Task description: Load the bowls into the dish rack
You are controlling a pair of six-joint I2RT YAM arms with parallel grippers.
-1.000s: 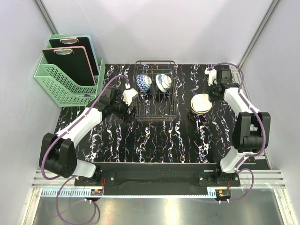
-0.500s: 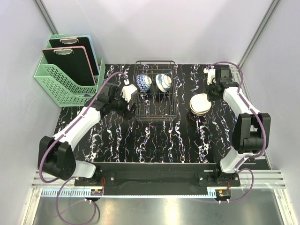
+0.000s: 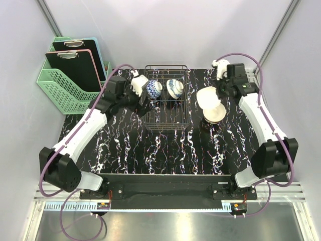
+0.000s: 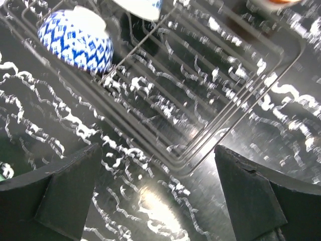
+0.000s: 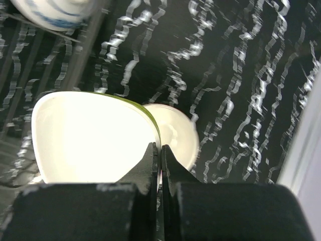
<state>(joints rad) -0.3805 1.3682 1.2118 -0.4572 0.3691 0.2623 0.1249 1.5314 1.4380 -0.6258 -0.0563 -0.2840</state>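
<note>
The dark wire dish rack [image 3: 167,116] holds two blue-patterned bowls on edge, one at the left [image 3: 153,89] and one at the right [image 3: 174,88]. My right gripper [image 3: 216,94] is shut on the rim of a lime green bowl [image 3: 206,96] with a white inside, lifted and tilted just right of the rack. In the right wrist view the jaws [image 5: 161,150] pinch that rim [image 5: 95,135], with a cream-white bowl [image 5: 175,131] on the table below. My left gripper [image 3: 142,102] hovers open and empty by the rack's left side, over its near corner [image 4: 200,145]. A blue bowl [image 4: 75,37] shows there.
A mint green lattice basket [image 3: 67,88] with clipboards stands at the back left. An orange rim [image 4: 273,2] peeks in at the top edge of the left wrist view. White walls close the table on three sides.
The right gripper has closed on the lime green bowl and lifted it off the stack, up and toward the rack. The left arm has swung farther back along the rack's left side.
</note>
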